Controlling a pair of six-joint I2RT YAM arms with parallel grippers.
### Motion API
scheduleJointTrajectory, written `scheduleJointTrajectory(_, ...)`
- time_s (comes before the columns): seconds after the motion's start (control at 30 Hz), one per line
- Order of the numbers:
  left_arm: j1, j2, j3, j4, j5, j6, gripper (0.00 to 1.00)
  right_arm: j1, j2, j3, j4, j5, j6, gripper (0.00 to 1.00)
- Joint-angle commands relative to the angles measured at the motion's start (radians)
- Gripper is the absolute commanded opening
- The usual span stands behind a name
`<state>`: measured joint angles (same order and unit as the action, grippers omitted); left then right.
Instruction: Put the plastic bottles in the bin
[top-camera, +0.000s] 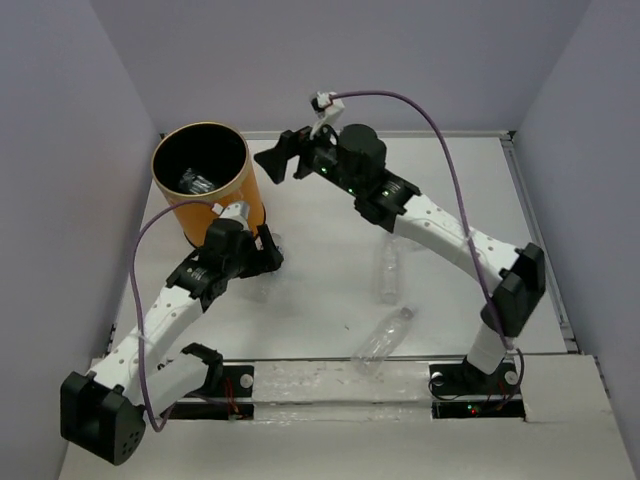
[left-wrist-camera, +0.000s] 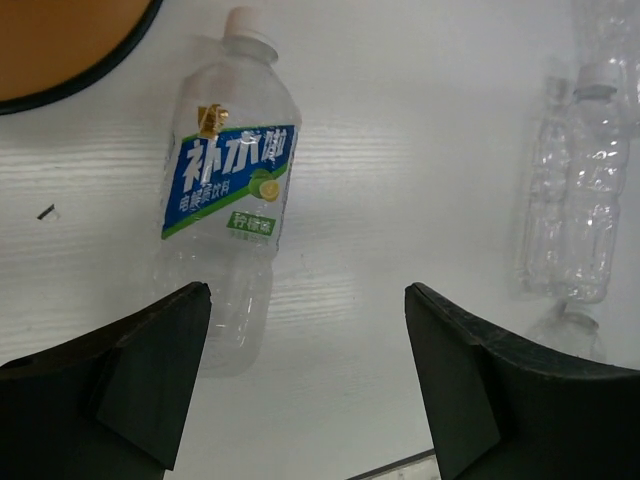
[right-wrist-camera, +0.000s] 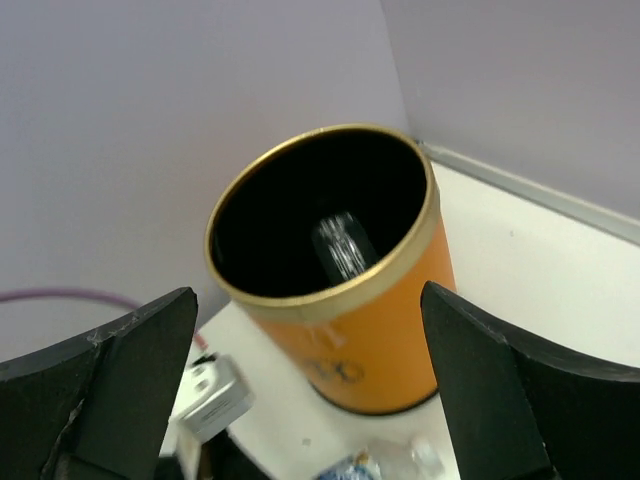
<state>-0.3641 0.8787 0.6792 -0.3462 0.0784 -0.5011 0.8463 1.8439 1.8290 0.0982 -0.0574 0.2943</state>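
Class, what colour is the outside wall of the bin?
The bin is orange outside; clearest in the right wrist view.

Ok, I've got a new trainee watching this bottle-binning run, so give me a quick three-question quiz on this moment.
1. True or false: the right tool is shut on a bottle.
2. Which lies on the table just ahead of the left tool? A) a bottle with a blue-white label B) a red can C) a sponge
3. What already lies inside the orange bin?
Key: 1 false, it stands open and empty. 2 A. 3 a clear bottle.
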Motion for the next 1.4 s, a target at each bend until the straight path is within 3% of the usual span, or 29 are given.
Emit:
scheduleJointTrajectory(0.0, -0.088, 0.101, 0.005, 0.039, -0.169, -0.039, 0.88, 0.01, -0.233, -0.321, 0.092, 0.033, 0.046, 0.98)
scheduleJointTrajectory(0.17, -0.153, 0.216, 0.04, 0.058, -0.282, -0.051, 0.89, 0.01, -0.446, -0.582, 0.101, 0.051, 0.06, 0.98)
scheduleJointTrajectory(0.23, -0.194, 0.253, 0.075, 0.043, -0.388, -0.056, 0.89, 0.01, -0.524, -0.67, 0.095, 0.051, 0.068, 0.98)
scheduleJointTrajectory(0.5, -0.268, 0.393, 0.164, -0.005, -0.574, -0.047, 0.9, 0.01, -0.675, -0.855, 0.089, 0.022, 0.132, 0.98)
scheduleJointTrajectory(0.83, -0.268, 0.592, 0.267, -0.022, -0.578, -0.017, 0.89, 0.01, -0.845, -1.001, 0.018, 0.037, 0.123, 0.98)
scheduleJointTrajectory(0.97, -0.268, 0.621, 0.257, 0.012, -0.572, -0.017, 0.79, 0.01, -0.9, -1.053, -0.011, 0.093, 0.126, 0.98)
scheduleJointTrajectory(1.1, -0.271, 0.644, 0.165, 0.059, -0.446, -0.066, 0.74, 0.01, -0.922, -1.093, -0.059, 0.18, 0.17, 0.99)
scheduleJointTrajectory(1.23, -0.276, 0.597, 0.14, 0.047, -0.445, -0.047, 0.56, 0.01, -0.91, -1.042, -0.11, 0.191, 0.183, 0.99)
scheduleJointTrajectory(1.3, -0.276, 0.511, 0.12, 0.055, -0.427, -0.039, 0.45, 0.01, -0.907, -1.044, -0.062, 0.105, 0.162, 0.99)
scheduleJointTrajectory(1.37, -0.276, 0.439, 0.091, 0.075, -0.437, -0.036, 0.34, 0.01, -0.893, -1.019, -0.093, 0.196, 0.102, 0.99)
